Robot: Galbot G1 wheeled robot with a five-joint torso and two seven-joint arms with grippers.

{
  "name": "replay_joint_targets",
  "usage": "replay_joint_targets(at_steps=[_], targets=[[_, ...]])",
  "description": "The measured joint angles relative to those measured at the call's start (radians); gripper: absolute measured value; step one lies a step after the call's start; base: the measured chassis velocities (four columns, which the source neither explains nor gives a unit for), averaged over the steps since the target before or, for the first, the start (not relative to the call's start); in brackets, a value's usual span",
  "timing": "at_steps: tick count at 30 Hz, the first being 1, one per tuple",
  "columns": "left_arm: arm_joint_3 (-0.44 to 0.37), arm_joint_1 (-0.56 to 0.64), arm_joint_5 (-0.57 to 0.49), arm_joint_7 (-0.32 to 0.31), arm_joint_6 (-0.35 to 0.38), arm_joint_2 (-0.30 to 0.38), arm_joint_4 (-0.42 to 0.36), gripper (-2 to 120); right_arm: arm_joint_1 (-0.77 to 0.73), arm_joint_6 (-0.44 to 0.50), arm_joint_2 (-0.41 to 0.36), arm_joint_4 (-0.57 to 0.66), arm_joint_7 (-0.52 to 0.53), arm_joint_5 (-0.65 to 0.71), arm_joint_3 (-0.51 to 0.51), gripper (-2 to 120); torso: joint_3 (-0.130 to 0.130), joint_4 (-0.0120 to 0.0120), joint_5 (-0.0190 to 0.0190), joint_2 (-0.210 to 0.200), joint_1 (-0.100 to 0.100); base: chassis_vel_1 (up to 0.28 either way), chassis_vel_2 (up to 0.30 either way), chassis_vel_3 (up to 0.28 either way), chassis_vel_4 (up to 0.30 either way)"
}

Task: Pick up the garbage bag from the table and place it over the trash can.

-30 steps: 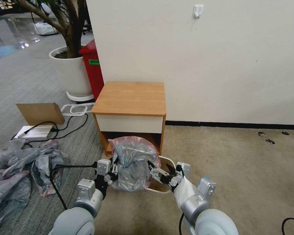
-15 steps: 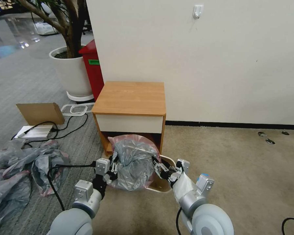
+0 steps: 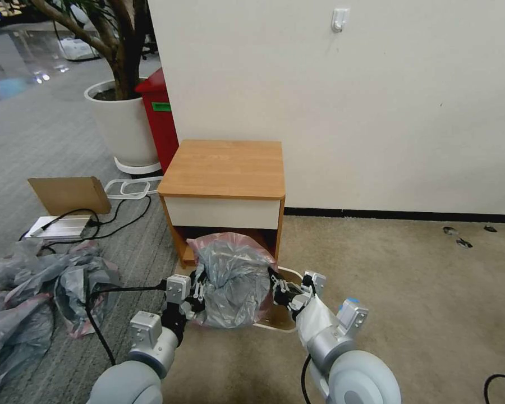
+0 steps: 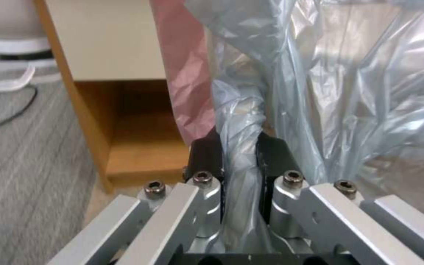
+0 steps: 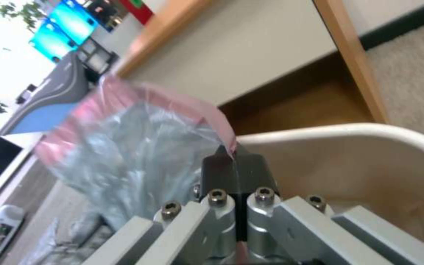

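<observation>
Since a second ago the right gripper [image 3: 279, 287] has closed its jaws on the garbage bag. Both pinch the garbage bag [image 3: 233, 280], which hides most of the trash can [image 3: 286, 321] on the floor before the surface [image 3: 224, 168].

place: office-like indoor space | floor: beige carpet [image 3: 409, 292] lower right, grey carpet [image 3: 33, 140] left | upper left: potted tree [image 3: 120, 120], glossy floor | right wrist view: bright display screens [image 5: 67, 24]
</observation>
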Motion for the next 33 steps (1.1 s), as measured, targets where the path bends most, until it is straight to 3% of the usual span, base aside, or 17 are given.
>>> replay_joint_targets(at_steps=[4,11,24,33], targets=[[0.001,0.007,-0.015,-0.012,0.014,-0.010,-0.002,9,-0.001,-0.009,-0.030,0.057,-0.017,0.019,0.036,0,0.000,-0.0002,0.0000,0.000,0.000,0.000,0.000,0.000,0.000],[0.004,0.015,-0.039,-0.013,0.015,-0.011,-0.011,9,0.091,-0.040,-0.076,0.041,0.017,0.117,0.130,0,0.000,-0.0001,0.0001,0.000,0.000,0.000,0.000,0.000,0.000],[-0.025,0.018,-0.128,0.014,0.016,-0.034,-0.031,9,0.125,-0.244,-0.204,0.029,0.134,0.311,0.280,0,0.000,-0.0001,0.0001,0.000,0.000,0.000,0.000,0.000,0.000],[-0.062,0.015,-0.217,0.034,0.014,-0.050,-0.039,9,0.111,-0.331,-0.258,0.055,0.149,0.447,0.342,0,0.000,0.0000,0.0000,0.000,0.000,0.000,0.000,0.000,0.000]])
